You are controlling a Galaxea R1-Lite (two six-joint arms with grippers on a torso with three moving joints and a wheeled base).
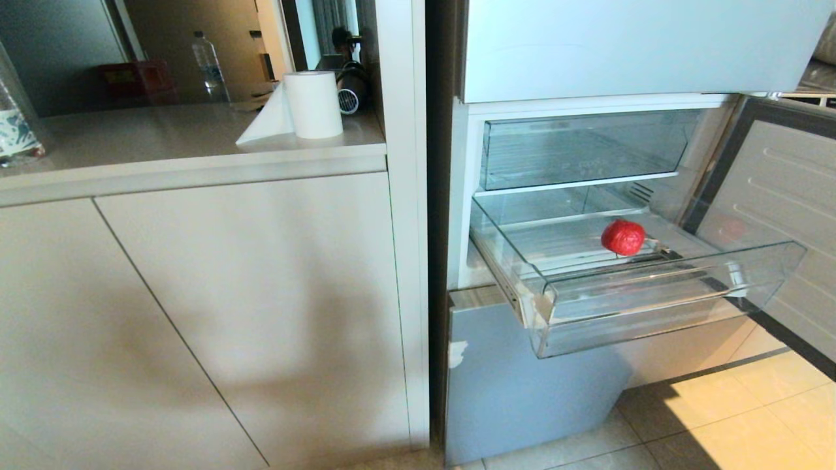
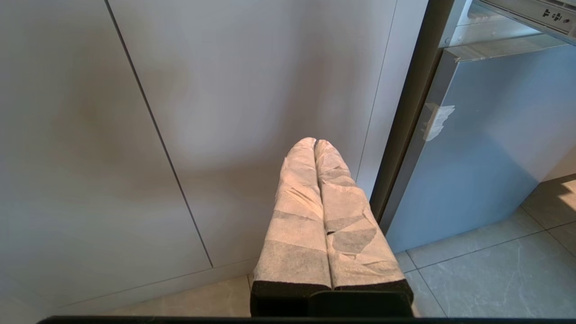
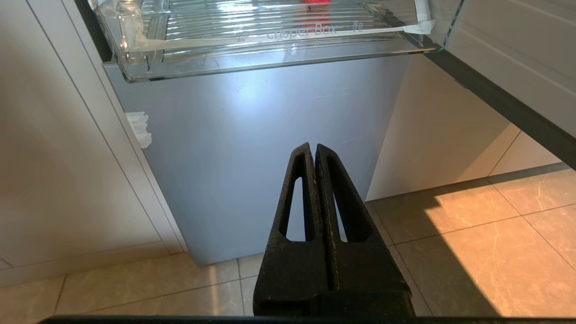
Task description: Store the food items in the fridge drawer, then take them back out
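The fridge drawer (image 1: 659, 307) is pulled out, clear plastic with a ribbed floor. One glossy red food item (image 1: 623, 237) lies on that floor toward the back right. In the right wrist view the drawer's front lip (image 3: 270, 49) is overhead, with a sliver of the red food item (image 3: 317, 2) behind it. My right gripper (image 3: 313, 147) has black fingers pressed together, holds nothing, and hangs low before the blue-grey lower door (image 3: 252, 148). My left gripper (image 2: 314, 141), wrapped in white tape, is shut and empty, facing the cabinet front (image 2: 225, 90). Neither gripper shows in the head view.
A shallower clear drawer (image 1: 581, 147) sits closed above the open one. The fridge door (image 1: 784, 209) stands open at the right. On the counter (image 1: 163, 140) to the left are a paper towel roll (image 1: 313, 104) and a water bottle (image 1: 209, 65). Tiled floor (image 1: 738, 418) lies below.
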